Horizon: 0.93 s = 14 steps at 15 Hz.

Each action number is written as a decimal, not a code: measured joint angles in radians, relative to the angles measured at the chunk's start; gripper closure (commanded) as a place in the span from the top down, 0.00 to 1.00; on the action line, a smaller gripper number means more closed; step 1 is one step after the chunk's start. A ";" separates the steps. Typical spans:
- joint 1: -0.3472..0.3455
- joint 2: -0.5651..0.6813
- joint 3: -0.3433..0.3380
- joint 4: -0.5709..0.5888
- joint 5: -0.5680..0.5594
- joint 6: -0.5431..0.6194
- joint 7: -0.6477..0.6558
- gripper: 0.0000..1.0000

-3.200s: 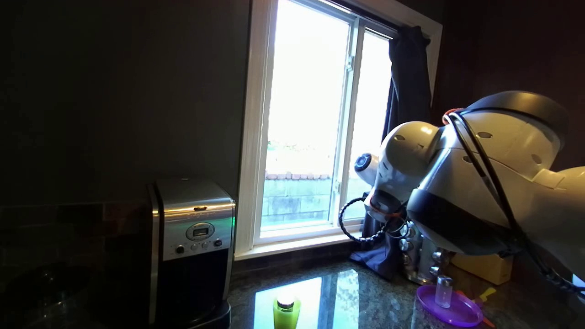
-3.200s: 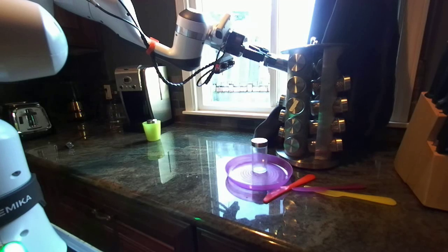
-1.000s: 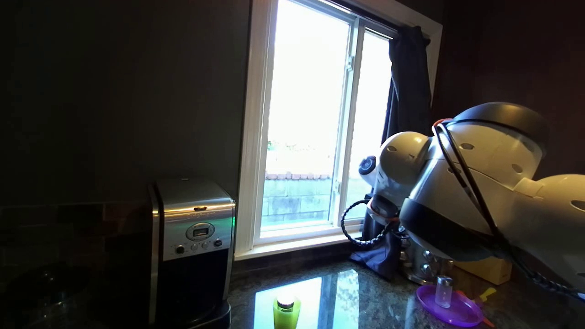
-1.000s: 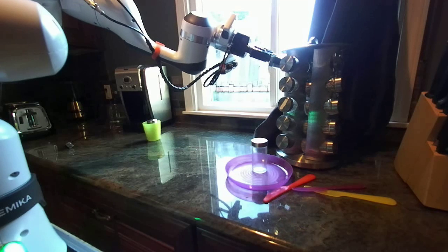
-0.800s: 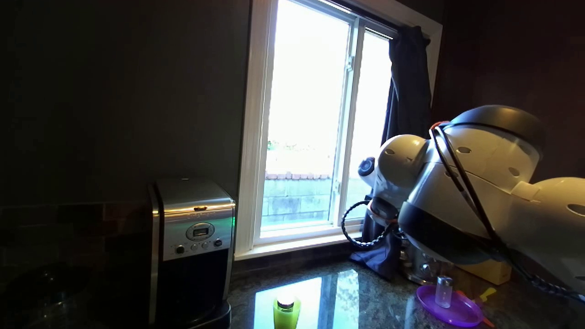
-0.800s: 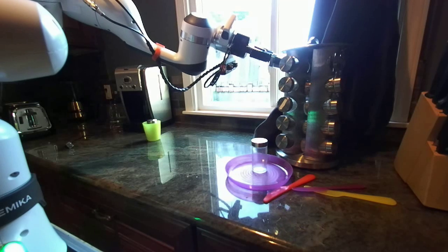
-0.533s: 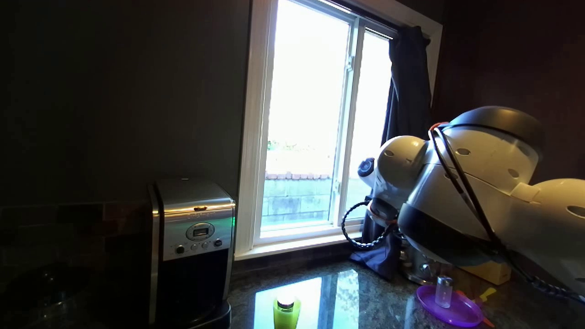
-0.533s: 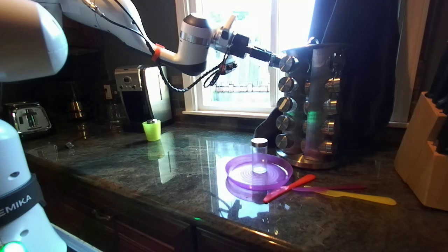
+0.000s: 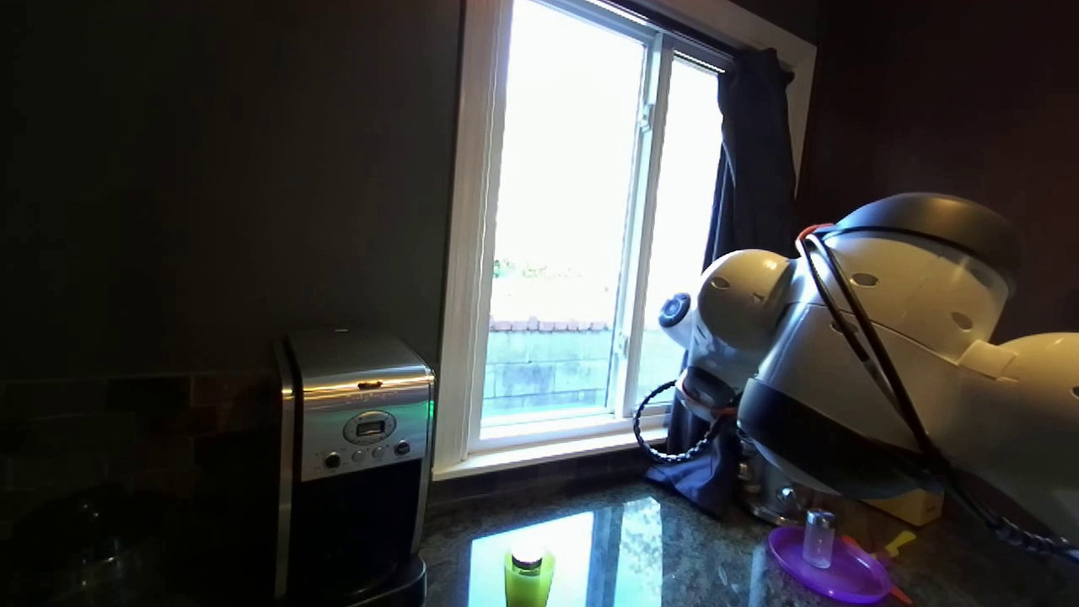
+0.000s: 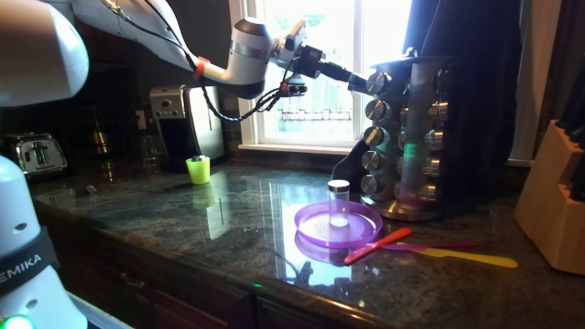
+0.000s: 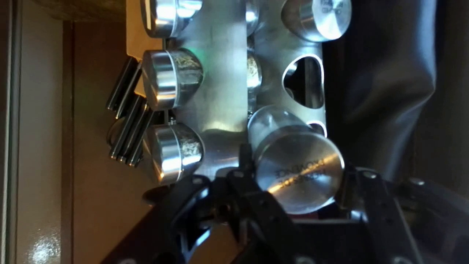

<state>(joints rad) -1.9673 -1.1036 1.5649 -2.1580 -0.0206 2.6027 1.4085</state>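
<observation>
Gripping a jar (image 11: pixel 293 157) by its metal lid (image 11: pixel 301 179), the hand (image 11: pixel 297 169) hangs beside the tall spice rack (image 10: pixel 412 137) on the counter (image 10: pixel 173 219).

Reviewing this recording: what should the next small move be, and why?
Probably nudge the jar slightly rightward in the wrist view, toward the half-hidden opening in the rack. The claw holds the jar across its lid, while its glass end appears left of that opening, so pushing straight in might hit the rack, though depth is unclear.
</observation>
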 measured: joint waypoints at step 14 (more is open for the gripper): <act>0.079 0.004 -0.030 -0.040 0.000 -0.115 -0.074 0.24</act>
<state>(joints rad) -1.8878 -1.0993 1.5347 -2.1978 -0.0206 2.4873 1.3343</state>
